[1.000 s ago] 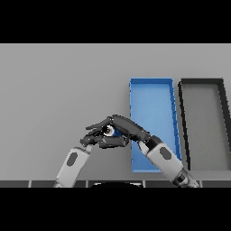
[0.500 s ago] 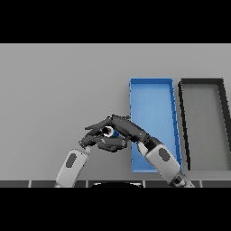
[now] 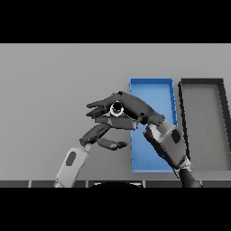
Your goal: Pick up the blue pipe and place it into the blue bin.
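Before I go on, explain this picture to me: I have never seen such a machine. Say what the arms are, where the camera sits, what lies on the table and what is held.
This is a humanoid robot at a grey table, seen from its own head, looking down. Two white and grey arms come up from the lower edge, each ending in a dark hand. The right hand reaches leftward and has its fingers curled round a small blue pipe, whose round end faces the camera. The left hand sits just below it, fingers relaxed, holding nothing. On the table lie two long trays side by side: a blue bin and, to its right, a black bin. The pipe is beside the blue bin's left edge, not yet in it.
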`<state>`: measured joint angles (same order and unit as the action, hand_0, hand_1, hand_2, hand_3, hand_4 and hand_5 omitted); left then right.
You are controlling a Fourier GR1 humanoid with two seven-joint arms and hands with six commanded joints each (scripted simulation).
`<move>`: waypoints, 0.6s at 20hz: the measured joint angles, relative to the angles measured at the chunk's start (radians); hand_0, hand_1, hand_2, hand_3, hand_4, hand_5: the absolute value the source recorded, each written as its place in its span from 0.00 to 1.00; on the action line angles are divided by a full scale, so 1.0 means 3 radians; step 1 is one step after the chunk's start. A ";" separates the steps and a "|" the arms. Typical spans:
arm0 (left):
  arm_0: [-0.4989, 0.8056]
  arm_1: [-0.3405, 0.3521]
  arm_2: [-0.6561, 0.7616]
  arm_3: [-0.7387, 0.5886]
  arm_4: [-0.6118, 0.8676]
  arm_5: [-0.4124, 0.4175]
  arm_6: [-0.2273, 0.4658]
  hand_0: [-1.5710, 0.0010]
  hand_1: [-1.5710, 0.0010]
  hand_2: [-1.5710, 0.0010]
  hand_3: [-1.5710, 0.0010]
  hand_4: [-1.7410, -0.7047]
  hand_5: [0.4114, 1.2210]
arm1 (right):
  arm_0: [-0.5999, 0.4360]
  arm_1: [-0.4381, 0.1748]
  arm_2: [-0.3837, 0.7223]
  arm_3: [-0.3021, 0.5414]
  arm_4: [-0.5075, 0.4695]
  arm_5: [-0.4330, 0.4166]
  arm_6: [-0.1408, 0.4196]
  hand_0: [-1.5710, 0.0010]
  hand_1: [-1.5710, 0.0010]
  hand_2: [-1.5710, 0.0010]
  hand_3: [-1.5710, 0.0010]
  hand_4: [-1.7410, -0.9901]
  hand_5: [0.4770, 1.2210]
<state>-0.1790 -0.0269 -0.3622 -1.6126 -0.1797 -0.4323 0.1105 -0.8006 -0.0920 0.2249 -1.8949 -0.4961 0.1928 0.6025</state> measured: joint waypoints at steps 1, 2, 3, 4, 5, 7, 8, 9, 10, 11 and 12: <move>0.0056 -0.0002 -0.0021 -0.0027 0.0018 -0.0019 -0.0017 1.00 1.00 1.00 1.00 0.81 0.03 | -0.0134 -0.0051 -0.0127 0.0036 -0.0118 -0.0020 -0.0020 0.00 0.00 0.00 0.00 0.00 1.00; 0.0063 0.0008 -0.0016 -0.0008 -0.0007 -0.0004 -0.0007 1.00 1.00 1.00 1.00 0.81 0.03 | -0.0283 -0.0127 -0.0259 0.0086 -0.0107 -0.0078 -0.0073 0.00 0.00 0.00 0.00 0.00 1.00; 0.0065 -0.0006 -0.0035 -0.0025 -0.0020 0.0001 0.0031 1.00 1.00 1.00 1.00 0.81 0.03 | -0.0408 -0.0190 -0.0384 0.0093 -0.0047 -0.0212 -0.0136 0.00 0.00 0.00 0.00 0.00 1.00; 0.0042 -0.0015 -0.0032 -0.0032 -0.0017 0.0004 0.0061 1.00 1.00 1.00 1.00 0.81 0.02 | -0.0525 -0.0278 -0.0484 0.0201 0.0053 -0.0283 -0.0112 0.00 0.00 0.00 0.00 0.00 1.00; 0.0068 -0.0001 -0.0037 -0.0042 -0.0021 -0.0001 0.0049 1.00 1.00 1.00 1.00 0.82 0.02 | -0.0609 -0.0374 -0.0574 0.0265 0.0126 -0.0348 -0.0050 0.00 0.00 0.00 0.00 0.00 1.00; 0.0064 0.0018 -0.0029 -0.0005 -0.0038 -0.0005 0.0023 1.00 1.00 1.00 1.00 0.82 0.01 | -0.0659 -0.0528 -0.0771 0.0457 0.0175 -0.0360 0.0022 0.00 0.00 0.00 0.00 0.00 1.00; 0.0026 0.0021 0.0003 -0.0029 0.0002 -0.0013 0.0041 1.00 1.00 1.00 1.00 0.82 0.00 | -0.0683 -0.0591 -0.0861 0.0562 0.0189 -0.0349 0.0023 0.00 0.00 0.00 0.00 0.00 1.00; 0.0047 0.0032 0.0008 -0.0060 0.0016 -0.0015 0.0018 1.00 1.00 1.00 1.00 0.82 0.00 | -0.0627 -0.0644 -0.0948 0.0668 0.0224 -0.0314 -0.0012 0.00 0.00 0.00 0.00 0.00 1.00; 0.0074 0.0064 0.0000 -0.0047 -0.0018 -0.0015 -0.0033 1.00 1.00 1.00 1.00 0.83 0.00 | -0.0587 -0.0730 -0.1022 0.0711 0.0246 -0.0262 -0.0014 0.00 0.00 0.00 0.00 0.00 1.00; 0.0081 0.0053 -0.0017 -0.0037 -0.0037 -0.0006 -0.0043 1.00 1.00 1.00 1.00 0.83 0.00 | -0.0507 -0.0808 -0.1087 0.0778 0.0312 -0.0231 0.0003 0.00 0.00 0.00 0.00 0.00 1.00; 0.0069 0.0069 -0.0020 -0.0078 -0.0052 0.0005 -0.0070 1.00 1.00 1.00 1.00 0.84 0.00 | -0.0405 -0.0840 -0.1124 0.0811 0.0350 -0.0173 -0.0014 0.00 0.00 0.00 0.00 0.00 1.00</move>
<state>-0.1582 -0.0063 -0.3682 -1.6358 -0.1954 -0.4309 0.0893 -0.9220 -0.3440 -0.1125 -1.6517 -0.3911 0.1408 0.5981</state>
